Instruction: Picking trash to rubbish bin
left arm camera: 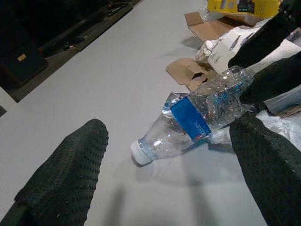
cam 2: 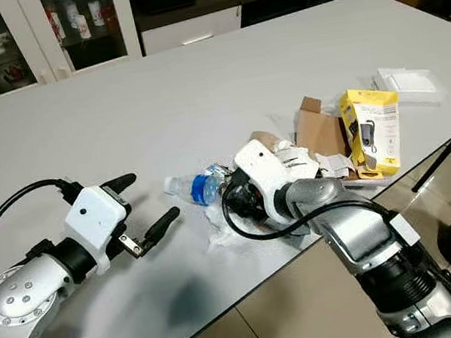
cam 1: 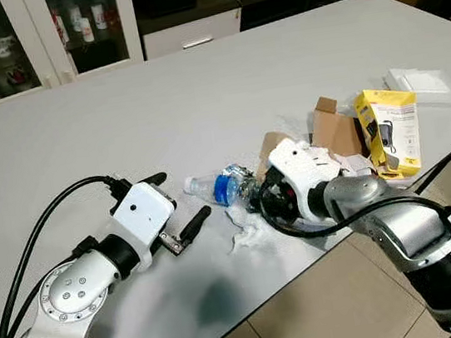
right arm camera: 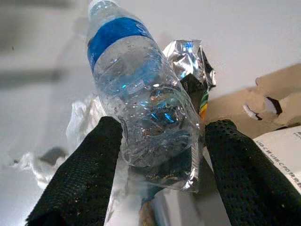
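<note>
We log a clear plastic bottle [cam 1: 215,186] with a blue label lying on its side on the white table [cam 1: 197,89], cap pointing toward the left gripper [cam 1: 178,203]. Left jaws spread wide, just short of the cap, touching nothing. The right gripper [right arm camera: 160,155] has its fingers [right arm camera: 82,174] spread either side of the bottle's base, not visibly squeezing it. Beneath the base lie a silver foil wrapper [right arm camera: 188,61] and crumpled white tissue [cam 1: 247,233]. Brown cardboard pieces [cam 1: 333,130] and a yellow box [cam 1: 390,131] sit just beyond.
</note>
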